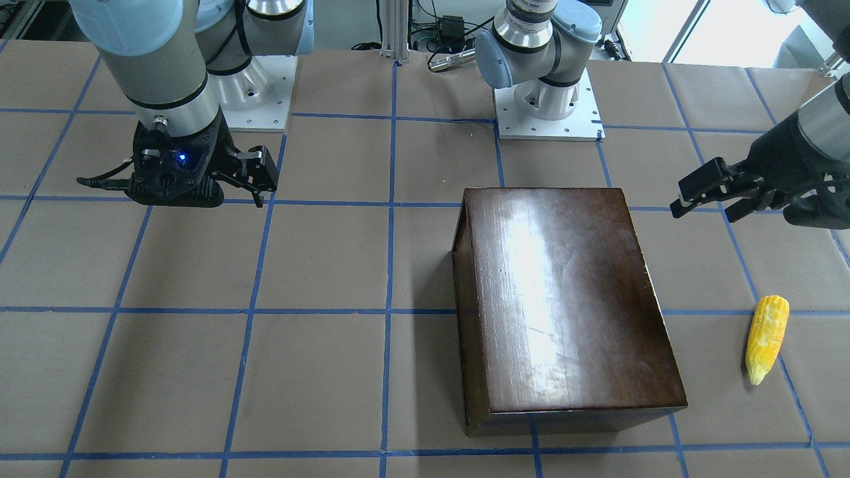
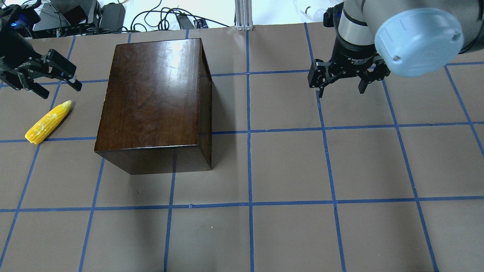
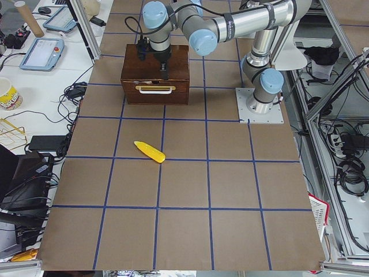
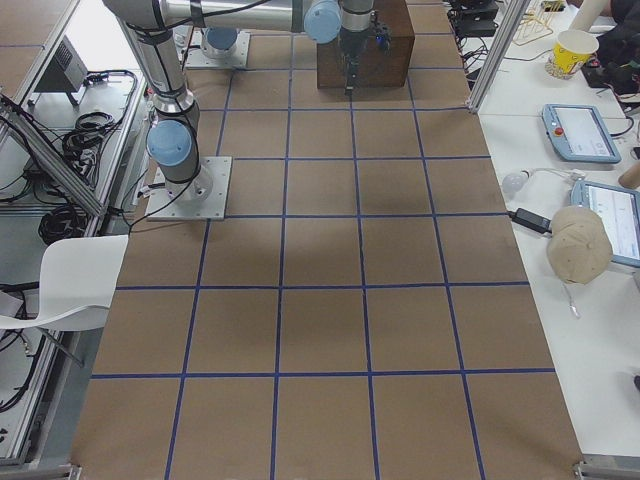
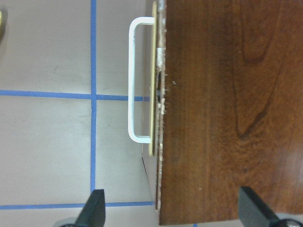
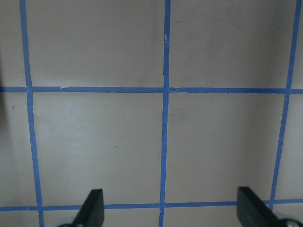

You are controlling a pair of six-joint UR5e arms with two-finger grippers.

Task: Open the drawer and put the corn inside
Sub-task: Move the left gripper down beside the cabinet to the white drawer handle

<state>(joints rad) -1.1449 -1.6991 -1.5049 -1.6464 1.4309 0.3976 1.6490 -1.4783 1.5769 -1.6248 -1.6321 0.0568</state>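
Observation:
The glossy dark-brown box (image 2: pixel 151 102) stands on the table's left half; it also shows in the front view (image 1: pixel 564 299). Its drawer (image 3: pixel 138 95) is shut; the front faces the robot's left and carries a white handle (image 5: pixel 135 80). The yellow corn (image 2: pixel 48 122) lies on the table to the left of the box, apart from it, as the front view (image 1: pixel 767 338) also shows. My left gripper (image 2: pixel 62 92) is open and empty, in the air above the drawer-front side, between box and corn. My right gripper (image 2: pixel 340 92) is open and empty over bare table, far right of the box.
The table is brown paper with a blue tape grid (image 2: pixel 249 132). The two arm bases (image 1: pixel 548 113) stand at the robot's edge. Cables and devices (image 2: pixel 94 17) lie beyond the far edge. A desk with tablets and a cup (image 3: pixel 43 52) runs along the table's far side.

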